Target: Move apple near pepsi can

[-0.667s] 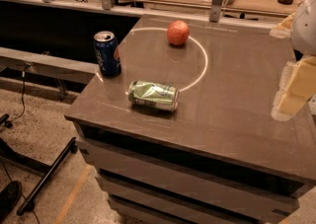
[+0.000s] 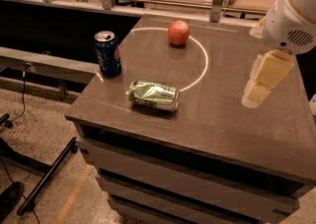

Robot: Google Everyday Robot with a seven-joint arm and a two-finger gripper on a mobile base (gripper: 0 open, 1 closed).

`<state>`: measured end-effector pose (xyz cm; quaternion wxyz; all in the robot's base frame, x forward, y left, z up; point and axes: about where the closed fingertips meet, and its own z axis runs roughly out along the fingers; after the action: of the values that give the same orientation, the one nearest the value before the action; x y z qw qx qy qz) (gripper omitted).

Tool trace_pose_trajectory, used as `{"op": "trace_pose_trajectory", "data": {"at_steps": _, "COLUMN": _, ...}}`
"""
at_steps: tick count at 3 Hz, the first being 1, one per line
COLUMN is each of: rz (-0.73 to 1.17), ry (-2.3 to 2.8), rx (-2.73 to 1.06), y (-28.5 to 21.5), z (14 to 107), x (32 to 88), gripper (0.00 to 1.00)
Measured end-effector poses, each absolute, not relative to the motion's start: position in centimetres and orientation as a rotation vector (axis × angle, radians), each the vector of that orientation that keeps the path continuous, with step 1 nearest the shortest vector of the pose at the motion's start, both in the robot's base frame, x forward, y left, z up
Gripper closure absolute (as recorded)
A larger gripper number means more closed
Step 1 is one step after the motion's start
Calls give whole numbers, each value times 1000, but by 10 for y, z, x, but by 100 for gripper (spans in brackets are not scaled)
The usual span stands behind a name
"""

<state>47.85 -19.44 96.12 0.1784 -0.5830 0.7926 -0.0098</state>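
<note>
Gripper (image 2: pixel 256 92): hangs over right side of counter (image 2: pixel 222 134), well apart from apple (image 2: pixel 178 32); spread wide open. Apple sits at far side, inside white ring. Pepsi can (image 2: pixel 107 53) upright nr left edge; crushed green can (image 2: pixel 153 95) lies nearer front. Rec.: reach across, take apple centred, lift clear, set down beside pepsi can w/o tipping it. Vs earlier frame: gripper has shifted left over counter; objs unmoved.

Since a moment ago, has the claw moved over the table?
Yes. The claw shifted left in view, above the table's right side, closer to the white circle; the apple stayed put.
</note>
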Motion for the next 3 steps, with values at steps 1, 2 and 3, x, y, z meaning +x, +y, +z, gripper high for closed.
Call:
{"op": "trace_pose_trajectory", "data": {"at_steps": 1, "rz": 64, "ry": 2211, "rx": -1623, "y": -165, "z": 950, "x": 532, "gripper": 0}}
{"op": "trace_pose_trajectory", "data": {"at_steps": 2, "rz": 174, "ry": 2151, "rx": -1532, "y": -135, "z": 948, "x": 599, "gripper": 0}}
{"op": "trace_pose_trajectory", "data": {"at_steps": 3, "rz": 234, "ry": 2133, "rx": -1435, "y": -123, "z": 948, "x": 638, "gripper": 0}}
